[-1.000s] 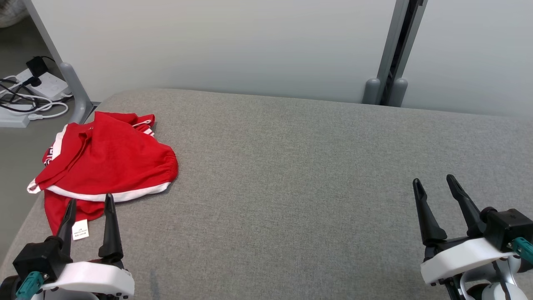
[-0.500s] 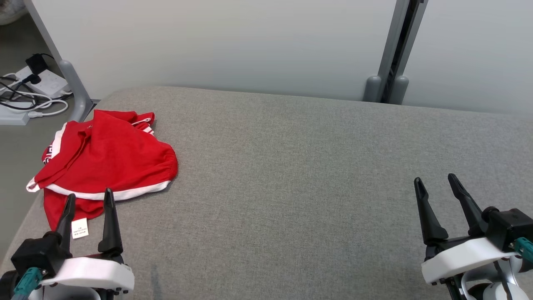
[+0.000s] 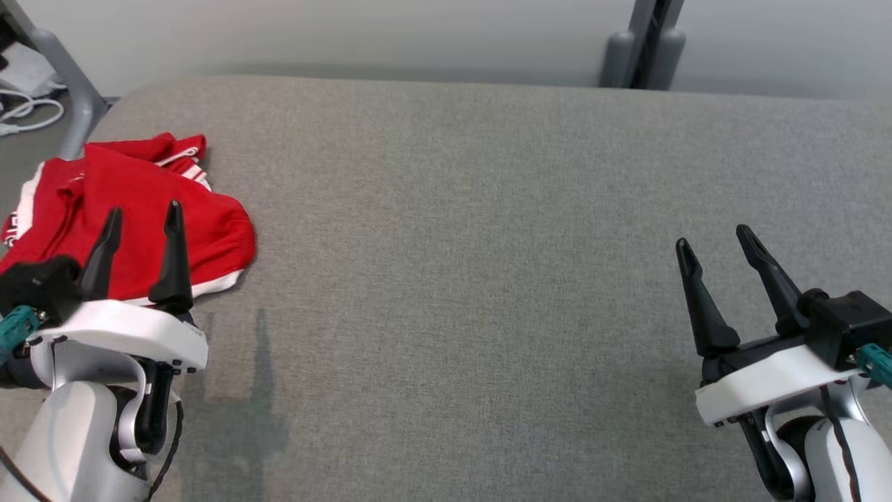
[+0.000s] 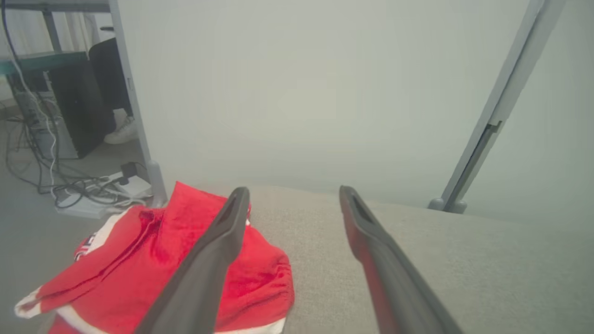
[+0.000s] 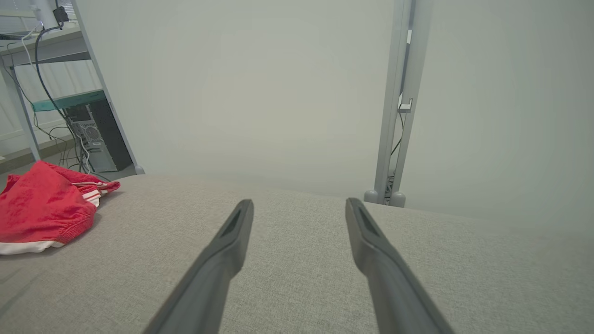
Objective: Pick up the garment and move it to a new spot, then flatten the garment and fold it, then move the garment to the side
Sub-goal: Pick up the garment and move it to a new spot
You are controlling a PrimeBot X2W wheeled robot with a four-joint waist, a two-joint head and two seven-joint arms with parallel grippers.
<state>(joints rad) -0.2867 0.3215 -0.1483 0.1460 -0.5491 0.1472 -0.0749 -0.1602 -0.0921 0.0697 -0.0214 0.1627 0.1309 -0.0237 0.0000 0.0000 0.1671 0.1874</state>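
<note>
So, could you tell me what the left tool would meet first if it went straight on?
Probably the pale wall beyond the grey cushion; the left tool points almost level, over the red garment. Height is hard to judge.

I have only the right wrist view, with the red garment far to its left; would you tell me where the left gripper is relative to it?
Observer: In the head view the left gripper shows over the near part of the red garment, fingers pointing across it.
Operator: Thank you. Are its jaws open?
Observer: Yes, open with nothing between them. In the left wrist view one finger overlaps the garment and the other lies over the bare grey fabric surface.
Operator: What lies past the garment on that side?
Observer: Floor, with a white power strip and tangled cables beside a metal post.
</note>
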